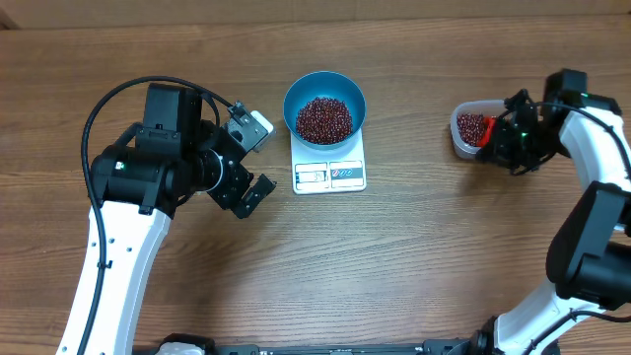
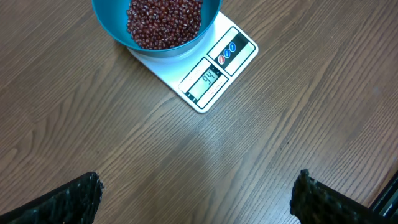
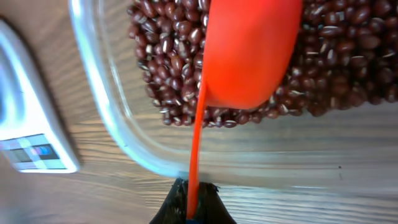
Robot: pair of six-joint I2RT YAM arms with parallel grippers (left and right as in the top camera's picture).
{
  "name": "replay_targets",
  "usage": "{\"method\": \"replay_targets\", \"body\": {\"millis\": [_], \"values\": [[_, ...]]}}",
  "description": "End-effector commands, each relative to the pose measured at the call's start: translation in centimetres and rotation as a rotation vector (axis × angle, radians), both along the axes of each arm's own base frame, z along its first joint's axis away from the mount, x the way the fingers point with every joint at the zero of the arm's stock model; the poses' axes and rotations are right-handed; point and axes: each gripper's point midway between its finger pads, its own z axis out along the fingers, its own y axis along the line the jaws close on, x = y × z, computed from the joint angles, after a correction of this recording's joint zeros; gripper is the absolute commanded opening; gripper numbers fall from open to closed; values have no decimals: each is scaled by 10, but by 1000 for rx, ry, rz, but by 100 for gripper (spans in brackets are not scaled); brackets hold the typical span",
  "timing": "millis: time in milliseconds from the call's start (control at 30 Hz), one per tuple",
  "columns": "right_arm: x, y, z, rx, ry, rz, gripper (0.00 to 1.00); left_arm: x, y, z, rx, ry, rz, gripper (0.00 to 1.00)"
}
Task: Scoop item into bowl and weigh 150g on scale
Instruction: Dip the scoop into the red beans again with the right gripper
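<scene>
Blue bowl [image 1: 324, 91] of beans [image 1: 323, 119] on the scale [image 1: 330, 176]; left gripper [image 1: 258, 158] spread wide to its left; right gripper [image 3: 194, 202] clamps an orange scoop [image 3: 249, 56] in the clear tub [image 3: 106, 118].

Deep blue bowl [image 1: 324, 85], part-filled with maroon beans [image 1: 324, 119], upright on flat white scale [image 1: 330, 175]
</scene>
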Motion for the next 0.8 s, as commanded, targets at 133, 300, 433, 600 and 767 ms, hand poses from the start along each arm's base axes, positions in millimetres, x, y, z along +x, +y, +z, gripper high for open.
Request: {"method": "replay_targets", "body": {"millis": [133,300,433,600,767], "values": [[23,3,28,201,-91,-90,4,2,-3,4,-5,-16,-26,100],[23,0,23,215,-60,-132,4,2,-3,4,-5,-16,-26,100],[23,0,23,216,-56,-137,4,2,-3,4,-5,-16,-26,99],[17,-1,22,224,-31,-146,4,2,-3,4,-5,-16,-26,100],[7,-10,21,236,7,-183,4,2,-3,4,-5,-16,-26,100]]}}
